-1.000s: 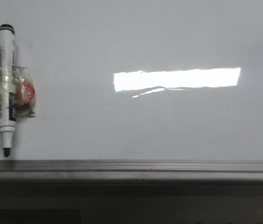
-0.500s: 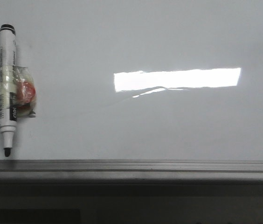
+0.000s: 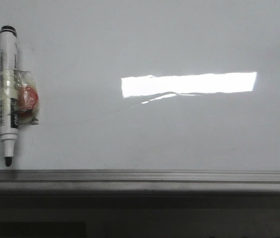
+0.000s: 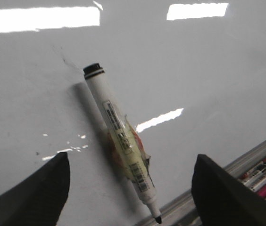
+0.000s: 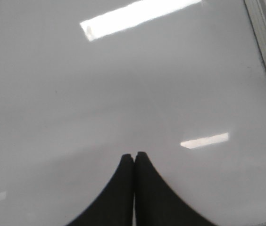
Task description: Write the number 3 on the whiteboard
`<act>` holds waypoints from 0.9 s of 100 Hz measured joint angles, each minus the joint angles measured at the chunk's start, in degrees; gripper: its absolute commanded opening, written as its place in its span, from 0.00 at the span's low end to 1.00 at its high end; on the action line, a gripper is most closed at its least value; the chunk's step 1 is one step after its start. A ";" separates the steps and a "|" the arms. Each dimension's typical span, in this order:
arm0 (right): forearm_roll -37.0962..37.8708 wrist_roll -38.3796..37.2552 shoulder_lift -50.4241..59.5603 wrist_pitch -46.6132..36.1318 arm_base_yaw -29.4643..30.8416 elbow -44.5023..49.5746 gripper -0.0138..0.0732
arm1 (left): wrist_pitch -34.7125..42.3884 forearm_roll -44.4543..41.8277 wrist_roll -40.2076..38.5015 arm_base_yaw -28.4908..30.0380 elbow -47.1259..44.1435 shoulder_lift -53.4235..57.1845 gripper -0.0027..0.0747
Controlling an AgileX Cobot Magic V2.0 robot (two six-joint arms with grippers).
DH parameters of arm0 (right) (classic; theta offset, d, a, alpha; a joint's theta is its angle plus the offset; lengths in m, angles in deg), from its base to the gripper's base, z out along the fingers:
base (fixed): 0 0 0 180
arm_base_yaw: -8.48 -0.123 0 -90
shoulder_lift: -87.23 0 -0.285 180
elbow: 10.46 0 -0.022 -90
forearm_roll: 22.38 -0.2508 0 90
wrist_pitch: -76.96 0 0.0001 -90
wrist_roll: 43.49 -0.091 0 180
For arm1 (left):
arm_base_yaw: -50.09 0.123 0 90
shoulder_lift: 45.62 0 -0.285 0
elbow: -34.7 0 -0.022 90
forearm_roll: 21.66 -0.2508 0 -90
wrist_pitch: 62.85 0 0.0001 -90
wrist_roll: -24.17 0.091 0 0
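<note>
Front view: uncapped marker lying at far left of whiteboard, tip toward near edge strip, taped bundle against its barrel. Left gripper spread wide above marker. Right gripper closed, empty, over bare board. No digit 3 visible.

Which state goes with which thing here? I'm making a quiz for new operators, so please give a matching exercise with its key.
Things:
1. marker
2. left gripper
3. right gripper
4. whiteboard

States:
A. jaws closed together, holding nothing
B. blank, no digit drawn
C. lying uncapped, tip toward the grey edge strip
D. jaws wide apart above the marker

Pairs: 1-C, 2-D, 3-A, 4-B
</note>
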 measured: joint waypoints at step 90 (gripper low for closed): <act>0.00 0.00 0.00 0.00 0.00 0.00 0.08 | 22.01 12.80 0.08 -11.01 0.52 -26.92 0.33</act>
